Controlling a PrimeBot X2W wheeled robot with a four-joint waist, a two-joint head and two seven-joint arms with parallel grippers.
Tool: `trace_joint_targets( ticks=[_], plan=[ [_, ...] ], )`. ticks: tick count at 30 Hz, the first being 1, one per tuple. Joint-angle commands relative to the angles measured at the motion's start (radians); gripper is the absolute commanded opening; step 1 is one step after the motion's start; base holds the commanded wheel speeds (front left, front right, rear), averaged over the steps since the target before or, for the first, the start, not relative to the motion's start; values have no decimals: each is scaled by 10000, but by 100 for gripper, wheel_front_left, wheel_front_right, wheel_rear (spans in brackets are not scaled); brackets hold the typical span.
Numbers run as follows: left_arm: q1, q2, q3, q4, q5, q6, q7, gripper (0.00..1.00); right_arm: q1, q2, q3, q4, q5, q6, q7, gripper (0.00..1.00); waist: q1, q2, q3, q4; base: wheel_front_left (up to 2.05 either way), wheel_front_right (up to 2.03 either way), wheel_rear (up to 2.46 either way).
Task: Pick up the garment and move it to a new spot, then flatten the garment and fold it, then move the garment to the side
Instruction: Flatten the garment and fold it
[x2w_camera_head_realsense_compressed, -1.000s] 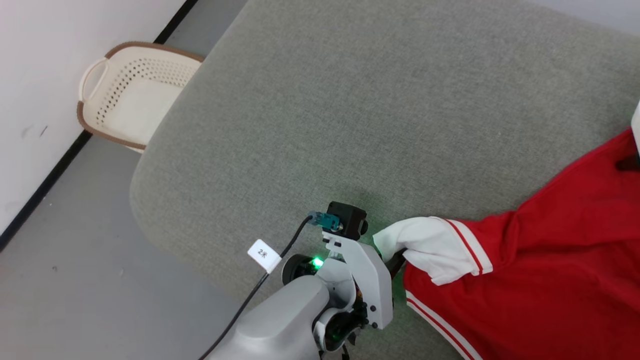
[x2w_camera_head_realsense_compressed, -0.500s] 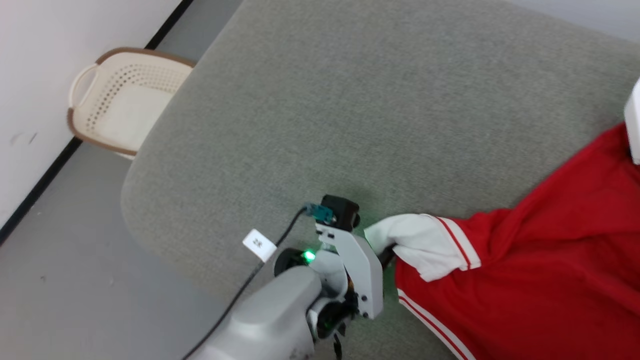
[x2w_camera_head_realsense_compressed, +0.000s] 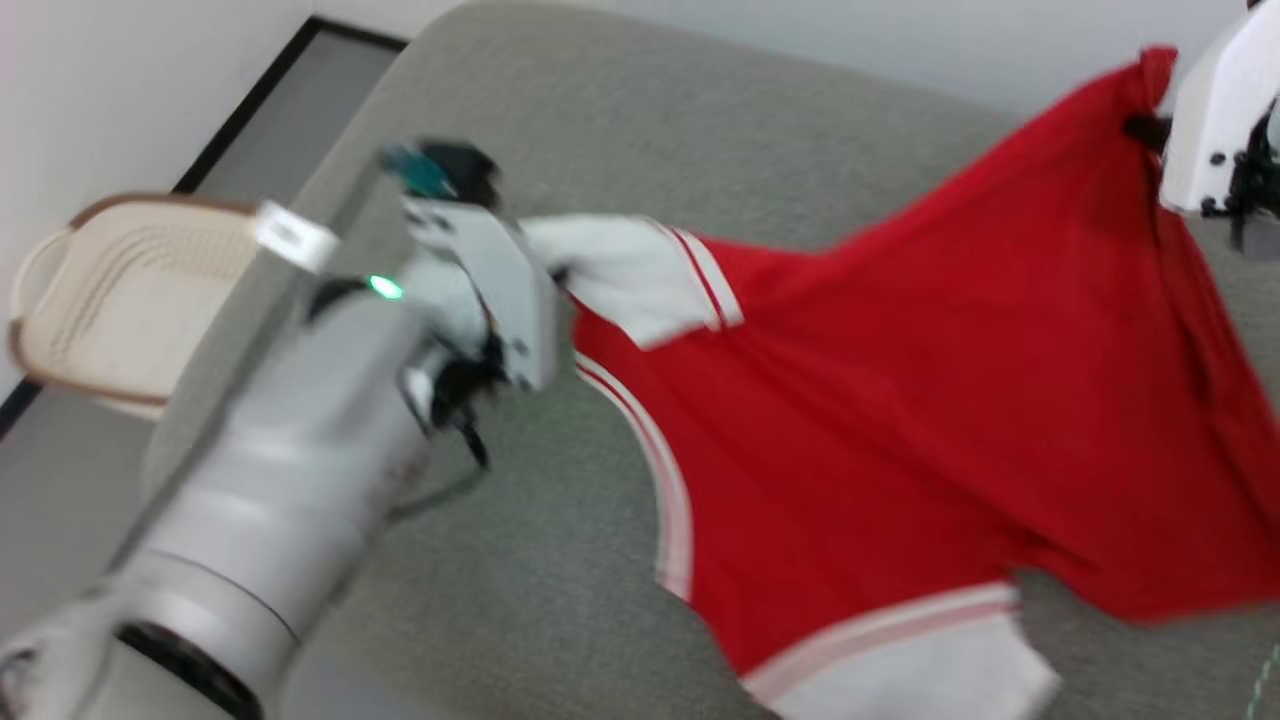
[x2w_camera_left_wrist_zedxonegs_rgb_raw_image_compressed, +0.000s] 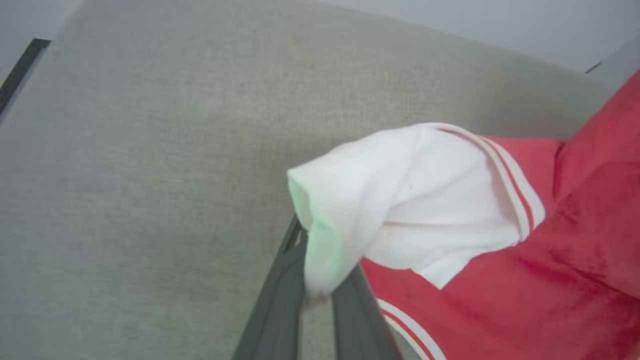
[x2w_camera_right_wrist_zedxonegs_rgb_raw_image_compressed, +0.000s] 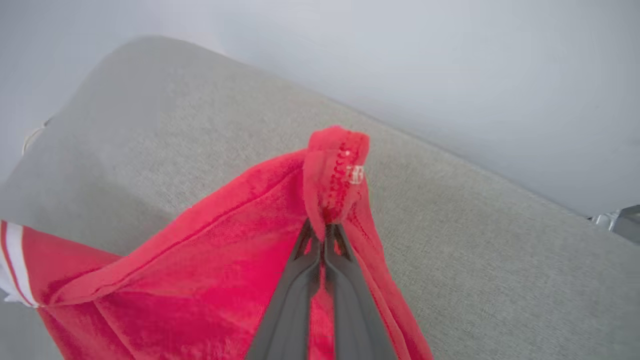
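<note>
**Garment (x2w_camera_head_realsense_compressed: 880, 380) lifted between two grips.** Our left gripper (x2w_camera_left_wrist_zedxonegs_rgb_raw_image_compressed: 317, 295) is clamped on the end of one white sleeve (x2w_camera_left_wrist_zedxonegs_rgb_raw_image_compressed: 410, 200). Its fingers are drawn nearly together, and cloth is bunched over their tips. Our right gripper (x2w_camera_right_wrist_zedxonegs_rgb_raw_image_compressed: 324, 232) pinches a stitched red edge (x2w_camera_right_wrist_zedxonegs_rgb_raw_image_compressed: 335, 170), fingers pressed together on the fabric.

We judge that the two hold points are set well apart so the cloth stretches between them and hangs open instead of bunching. That suits carrying it to a new spot and laying it flat. The plain red side faces the head camera. The second sleeve (x2w_camera_head_realsense_compressed: 900, 670) droops at the lower edge, and we cannot tell whether it touches the surface.

Beneath the garment lies a broad grey fabric cushion (x2w_camera_head_realsense_compressed: 700, 130) with rounded corners. Beside it, on the grey floor (x2w_camera_head_realsense_compressed: 60, 500), a cream perforated basket (x2w_camera_head_realsense_compressed: 120, 290) stands near a white wall (x2w_camera_head_realsense_compressed: 100, 80) with a dark baseboard (x2w_camera_head_realsense_compressed: 250, 105). The head view is motion-blurred.
</note>
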Motion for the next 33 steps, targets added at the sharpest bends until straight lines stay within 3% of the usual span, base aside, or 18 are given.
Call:
trace_joint_targets(
  ticks=[1, 8, 14, 22, 33],
  plan=[
    [-454, 234, 111, 163, -41, -134, 262, 0, -153, 171, -92, 31, 5, -12, -541, 0, 0, 0, -856, -995, 0, 0, 0],
    [-2075, 1059, 261, 848, 123, -161, 968, 0, -570, 611, -488, 143, 9, -12, -2546, 0, 0, 0, -1242, -1965, 0, 0, 0],
    [-3289, 1603, 210, 1449, 439, -161, 1202, 0, -734, 574, -507, -143, 399, -13, -3510, 0, 0, 0, -1393, -2667, 0, 0, 0],
    [-4341, 2014, 248, 2106, 582, -239, 1364, 0, -820, 282, -340, -478, 825, -16, -3711, 0, 0, 0, -1447, -3247, 0, 0, 0],
    [-5124, 1909, 293, 2716, 535, -331, 1399, 0, -1157, 190, -441, -565, 1428, -25, -3605, 0, 0, 0, -879, -3612, 0, 0, 0]
  ],
)
